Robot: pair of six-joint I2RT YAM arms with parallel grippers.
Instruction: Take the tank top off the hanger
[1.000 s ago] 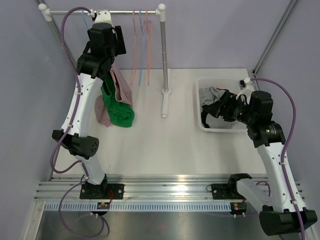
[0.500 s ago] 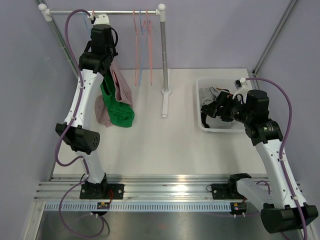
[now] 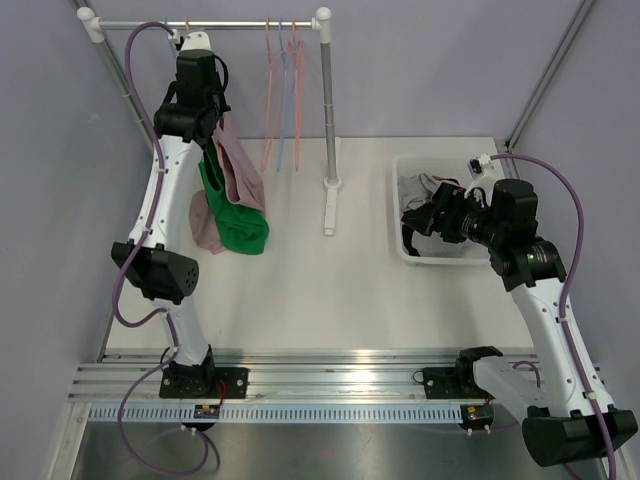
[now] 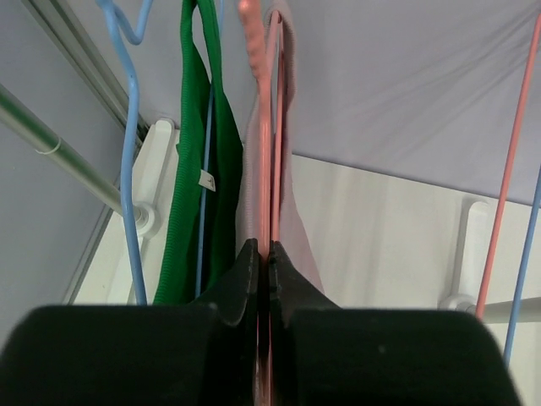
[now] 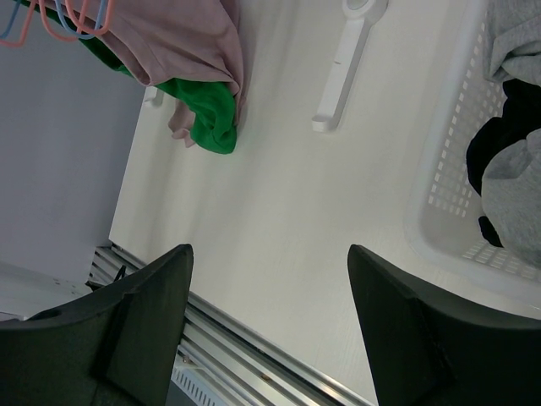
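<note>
The left gripper [image 4: 262, 264] pinches the pink hanger [image 4: 269, 152] carrying the pink tank top [image 3: 236, 170] on the rail [image 3: 250, 24]. Best hold firm and lift straight, so the strap slides off. The right gripper [image 5: 270, 279] waits, fingers spread.

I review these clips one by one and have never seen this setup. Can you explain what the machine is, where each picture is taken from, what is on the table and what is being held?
Two robot arms are bolted at the near edge of a white table. The overhead picture looks down from above and behind them; the other two come from cameras on each wrist.

The left gripper is up at the clothes rail, shut on a pink hanger carrying a pink tank top. A green garment hangs beside it on a blue hanger. Both garments trail down onto the table.

The right gripper is open and holds nothing. It hovers near a white basket containing grey and black clothes.
</note>
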